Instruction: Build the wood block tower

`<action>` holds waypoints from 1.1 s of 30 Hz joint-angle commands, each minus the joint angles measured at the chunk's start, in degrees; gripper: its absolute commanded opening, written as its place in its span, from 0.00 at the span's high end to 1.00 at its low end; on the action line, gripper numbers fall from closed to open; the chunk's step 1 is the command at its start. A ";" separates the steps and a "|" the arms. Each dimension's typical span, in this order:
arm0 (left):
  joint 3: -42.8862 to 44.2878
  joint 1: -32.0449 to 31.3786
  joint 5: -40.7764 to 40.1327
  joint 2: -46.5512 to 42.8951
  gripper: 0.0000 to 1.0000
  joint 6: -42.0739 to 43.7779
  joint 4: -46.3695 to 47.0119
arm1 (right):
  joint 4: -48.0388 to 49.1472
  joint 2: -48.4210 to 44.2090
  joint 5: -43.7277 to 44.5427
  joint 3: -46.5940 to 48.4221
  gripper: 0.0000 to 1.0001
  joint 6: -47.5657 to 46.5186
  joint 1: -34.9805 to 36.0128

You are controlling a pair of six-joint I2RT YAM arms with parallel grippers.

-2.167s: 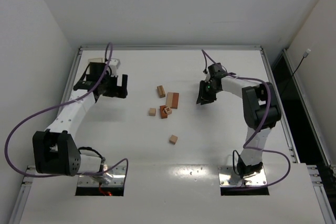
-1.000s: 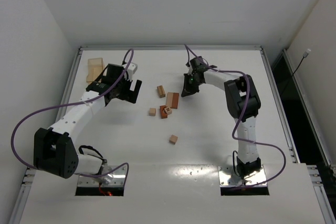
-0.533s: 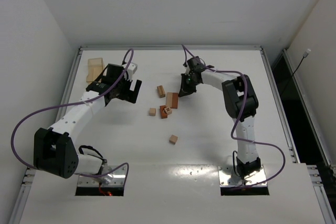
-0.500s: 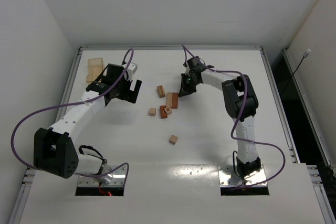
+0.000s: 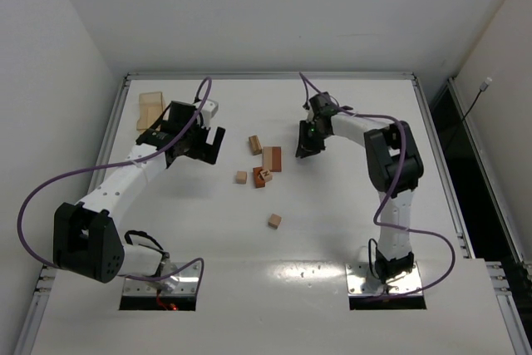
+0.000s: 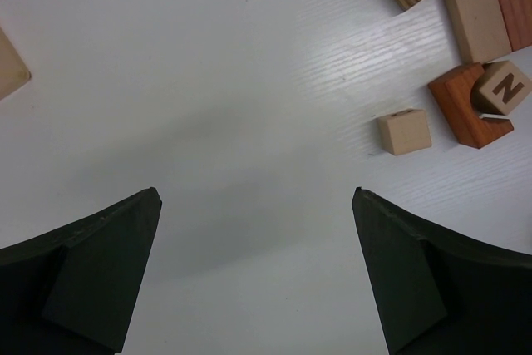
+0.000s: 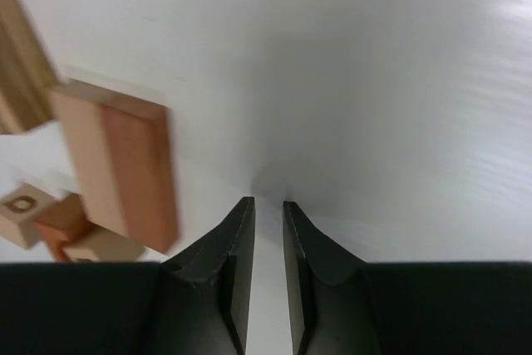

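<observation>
The wood blocks (image 5: 264, 164) lie loose near the middle of the surface (image 5: 332, 230). The left hand (image 6: 256, 197) gapes wide and empty toward the left edge. The right hand (image 7: 268, 205), fingers barely parted, holds nothing just beside them.

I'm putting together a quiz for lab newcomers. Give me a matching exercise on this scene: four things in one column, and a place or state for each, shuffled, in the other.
Things
1. lettered cube
2. left gripper
3. right gripper
4. lone cube

Places or states
A. jaws wide apart, nothing between them
B. touching the reddish-brown block
C. lying by itself on the table
D. jaws only a narrow slit apart, nothing between them

Pairs: 1-B, 2-A, 3-D, 4-C
</observation>
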 commanded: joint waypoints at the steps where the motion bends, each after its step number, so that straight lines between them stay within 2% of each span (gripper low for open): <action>1: -0.38 0.32 4.06 -1.43 0.01 0.96 1.13 | -2.91 -7.04 3.95 -3.82 0.82 -4.64 -4.28; 5: -0.90 -3.00 5.57 -1.43 0.01 1.57 -0.37 | -6.42 -12.23 5.09 -5.07 0.75 -10.43 -6.12; 7: -1.61 -4.85 3.82 -1.43 0.01 -0.09 -0.37 | -8.09 -14.24 5.62 -4.54 0.70 -13.77 -6.13; 11: -4.85 -8.11 -1.89 -1.43 0.01 -9.03 2.78 | -9.85 -18.03 6.33 -4.54 0.56 -16.24 -6.13; 16: -7.49 -10.21 -2.08 -1.44 0.01 -14.59 3.41 | -8.62 -22.78 8.26 -7.26 0.45 -16.25 -6.13; 33: 0.77 -14.71 -0.94 15.26 0.08 -21.10 5.26 | -6.78 -24.01 10.72 -9.64 0.42 -15.72 -6.65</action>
